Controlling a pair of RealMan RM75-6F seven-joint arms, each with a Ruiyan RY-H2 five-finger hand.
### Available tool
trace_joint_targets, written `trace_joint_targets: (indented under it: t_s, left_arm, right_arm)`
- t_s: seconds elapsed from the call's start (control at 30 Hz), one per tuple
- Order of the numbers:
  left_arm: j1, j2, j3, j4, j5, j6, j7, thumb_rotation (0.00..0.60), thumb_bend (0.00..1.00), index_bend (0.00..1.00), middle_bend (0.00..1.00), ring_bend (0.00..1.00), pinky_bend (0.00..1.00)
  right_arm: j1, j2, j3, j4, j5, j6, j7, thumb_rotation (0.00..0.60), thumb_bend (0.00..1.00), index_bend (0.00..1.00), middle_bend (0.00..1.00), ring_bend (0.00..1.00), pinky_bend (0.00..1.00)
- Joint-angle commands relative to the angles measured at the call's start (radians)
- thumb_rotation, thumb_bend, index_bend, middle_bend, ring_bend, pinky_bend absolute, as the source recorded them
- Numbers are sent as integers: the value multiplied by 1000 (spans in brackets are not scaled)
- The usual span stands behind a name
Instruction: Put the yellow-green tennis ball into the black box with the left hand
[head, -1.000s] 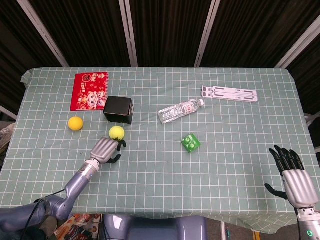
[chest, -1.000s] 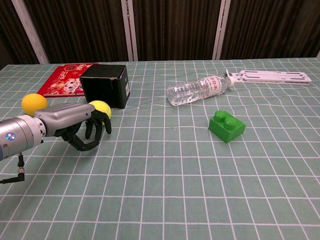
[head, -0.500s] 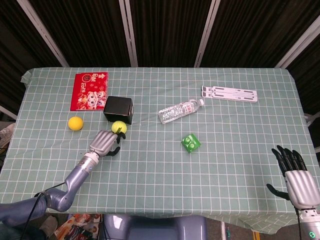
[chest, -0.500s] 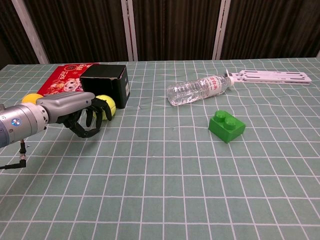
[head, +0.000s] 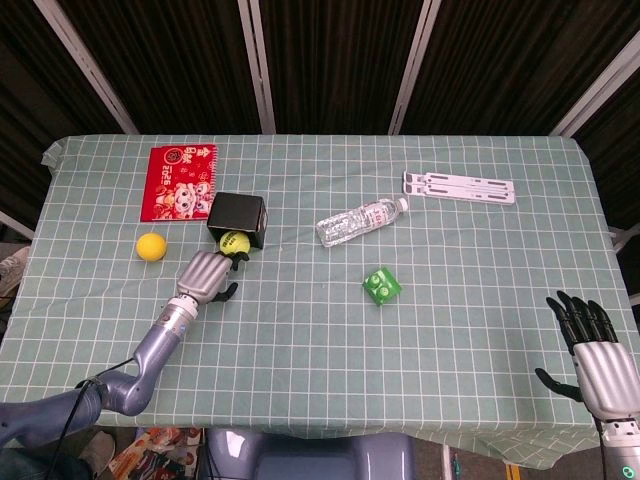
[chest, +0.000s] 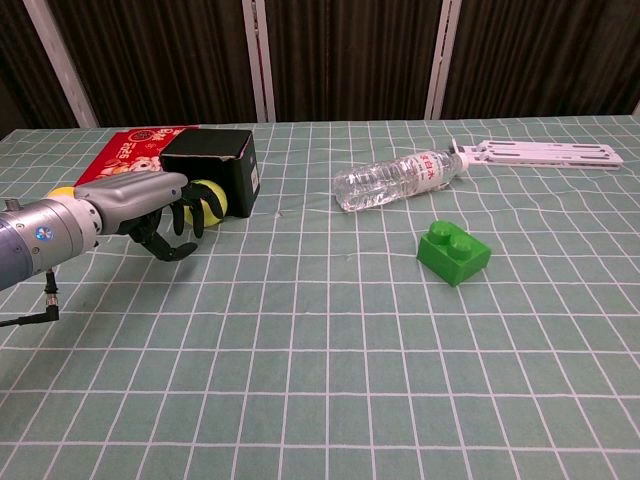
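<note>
The yellow-green tennis ball (head: 233, 241) is right at the near face of the black box (head: 238, 214), by its lower middle part. My left hand (head: 205, 275) reaches in from the near left, and its dark fingers curl around the ball (chest: 208, 197). In the chest view the hand (chest: 150, 205) covers the ball's left side, with the box (chest: 212, 165) just behind. My right hand (head: 595, 345) is at the table's near right edge, fingers spread and holding nothing; the chest view does not show it.
An orange-yellow ball (head: 150, 246) lies left of the box, close to my left forearm. A red booklet (head: 180, 182) lies behind it. A clear water bottle (head: 360, 221), a green brick (head: 381, 286) and a white folding stand (head: 459, 187) lie to the right.
My left hand has moved forward toward the box with the tennis ball at its fingers. The ball went from open table to the box's near face. The right hand has shifted slightly to the right.
</note>
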Motion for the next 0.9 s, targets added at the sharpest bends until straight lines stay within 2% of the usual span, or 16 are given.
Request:
trace_joint_targets:
  t_s: [0.03, 0.23, 0.57, 0.77, 0.9]
  left_arm:
    - [0, -3, 2, 4, -5, 14, 21, 583, 390, 233, 368, 352, 484]
    - [1, 4, 6, 4, -21, 15, 48, 570, 385, 214, 327, 270, 395]
    - [-3, 8, 10, 16, -27, 11, 52, 561, 384, 191, 302, 214, 293]
    - [-1, 9, 21, 13, -15, 17, 48, 551, 384, 191, 288, 174, 170]
    - [-3, 7, 26, 20, -8, 12, 38, 544, 385, 190, 237, 116, 152]
  right_arm:
    - [0, 0, 1, 0, 1, 0, 0, 600, 208, 0, 0, 0, 0]
    - [-1, -2, 1, 3, 0, 1, 1, 600, 209, 0, 0, 0, 0]
    - [-6, -1, 1, 2, -9, 15, 2, 600, 209, 0, 0, 0, 0]
    - [-6, 2, -1, 0, -9, 12, -1, 600, 209, 0, 0, 0, 0]
    - [-8, 7, -4, -7, -14, 13, -2, 600, 208, 0, 0, 0, 0]
